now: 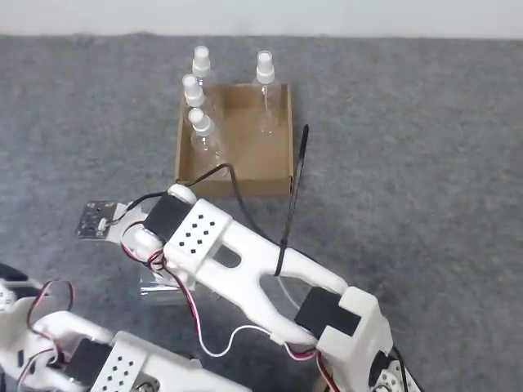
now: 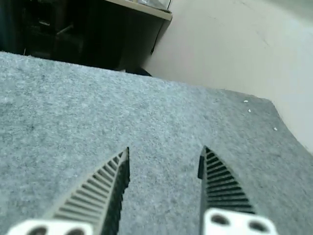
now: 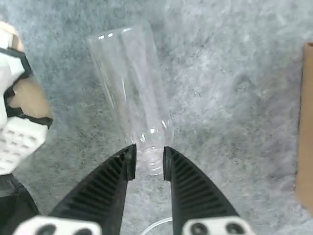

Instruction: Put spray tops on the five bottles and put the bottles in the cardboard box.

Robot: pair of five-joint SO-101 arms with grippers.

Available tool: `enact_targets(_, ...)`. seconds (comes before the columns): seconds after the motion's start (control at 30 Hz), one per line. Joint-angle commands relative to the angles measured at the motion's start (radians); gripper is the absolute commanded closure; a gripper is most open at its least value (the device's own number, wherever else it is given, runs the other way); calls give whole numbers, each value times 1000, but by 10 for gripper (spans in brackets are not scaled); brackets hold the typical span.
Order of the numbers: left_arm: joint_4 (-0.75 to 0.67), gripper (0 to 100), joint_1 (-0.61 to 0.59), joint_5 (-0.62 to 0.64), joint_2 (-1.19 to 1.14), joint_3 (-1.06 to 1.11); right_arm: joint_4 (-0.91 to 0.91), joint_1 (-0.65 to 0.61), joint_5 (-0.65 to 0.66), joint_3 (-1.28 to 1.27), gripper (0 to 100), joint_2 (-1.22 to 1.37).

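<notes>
Done: four capped bottles (image 1: 202, 131) in cardboard box (image 1: 237, 184) | pending: fifth bottle (image 3: 129, 93), topless, on table (image 1: 409, 163) | right gripper (image 3: 149, 156) nearly shut above its neck | left gripper (image 2: 164, 164) apart

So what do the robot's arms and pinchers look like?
The right arm and left arm are white plastic with black motor blocks, rows of small dark holes, and red, white and black wires looping along them. The right gripper has black ridged fingers; the left gripper has greyish-tan ridged ones. Both sit on white bases.
</notes>
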State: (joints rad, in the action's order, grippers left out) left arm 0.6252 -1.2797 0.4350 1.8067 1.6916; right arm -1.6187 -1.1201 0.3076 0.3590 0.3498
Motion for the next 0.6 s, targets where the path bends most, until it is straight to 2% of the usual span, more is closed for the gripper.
enact_targets(0.0, 34, 790, -2, 5, -9, -5, 10, 18, -60, 8, 950, -90)
enact_targets(0.3, 34, 790, -6, 5, -9, -5, 15, 18, -192, 8, 950, -180)
enact_targets(0.57, 34, 790, -2, 5, -9, -5, 84, 24, -198, -143, 948, -389)
